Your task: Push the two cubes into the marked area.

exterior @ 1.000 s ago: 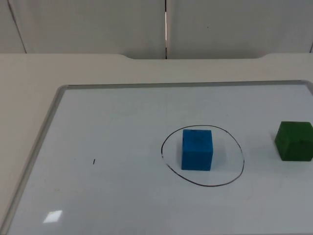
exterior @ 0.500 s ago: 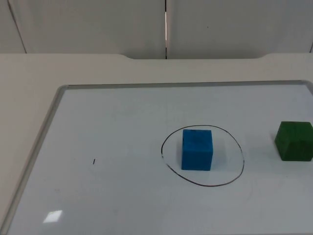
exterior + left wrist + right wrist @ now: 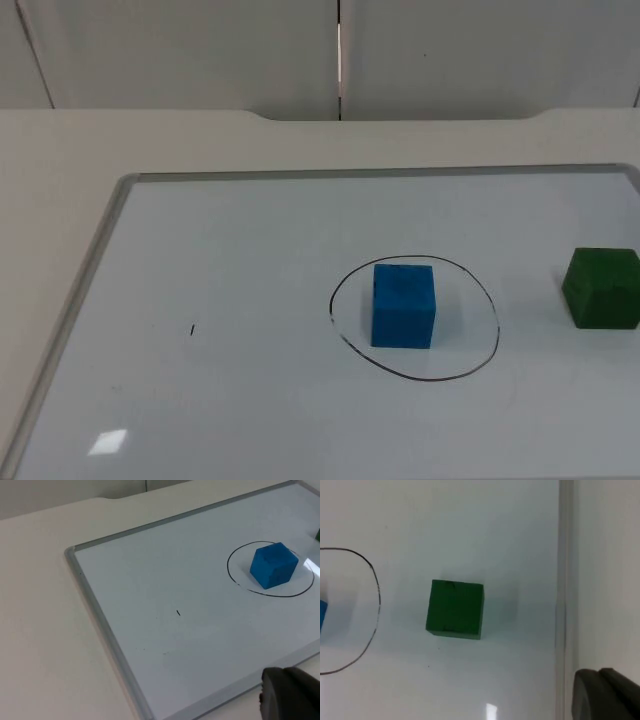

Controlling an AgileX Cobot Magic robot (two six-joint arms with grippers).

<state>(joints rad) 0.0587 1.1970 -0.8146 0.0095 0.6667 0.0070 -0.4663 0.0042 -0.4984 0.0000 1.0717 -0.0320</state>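
Sitting inside the marked area (image 3: 414,318), a hand-drawn oval on the whiteboard (image 3: 250,240) that lies on the table (image 3: 60,140), the blue cube (image 3: 404,304) looks already placed, so the green cube (image 3: 602,288) is the one left to move. It rests on the whiteboard near its right edge, well apart from the oval, with bare board between them. In the right wrist view the green cube (image 3: 455,609) lies between the oval line (image 3: 374,592) and the whiteboard's frame (image 3: 565,580), so the right tool is likely nearer and would push it toward the blue cube. Whether either tool's fingers are apart or together I cannot tell.
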